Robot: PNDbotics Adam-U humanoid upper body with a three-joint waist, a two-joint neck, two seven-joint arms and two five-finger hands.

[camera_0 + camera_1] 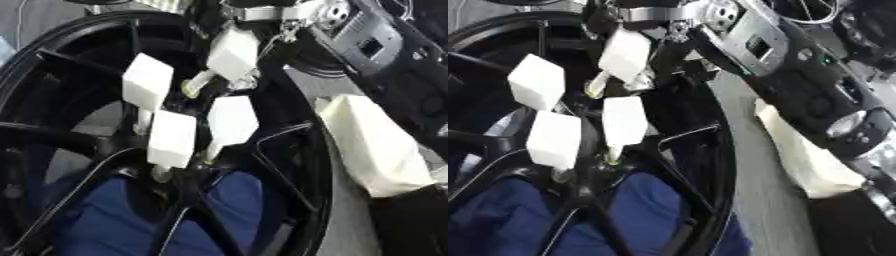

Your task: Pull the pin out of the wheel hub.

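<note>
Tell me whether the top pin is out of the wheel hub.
Nearly out: the top pin is tilted, its stem tip beside the wheel hub, under the right hand.

Four white-capped pins (171, 138) — one black wheel hub (308, 165) — one robot hand (262, 20)

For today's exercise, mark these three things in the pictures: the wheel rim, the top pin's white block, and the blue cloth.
Wheel rim (325, 165): left eye view, on its black right edge.
Top block (233, 54): left eye view, on its white front face.
Blue cloth (654, 200): right eye view, between the spokes.
</note>
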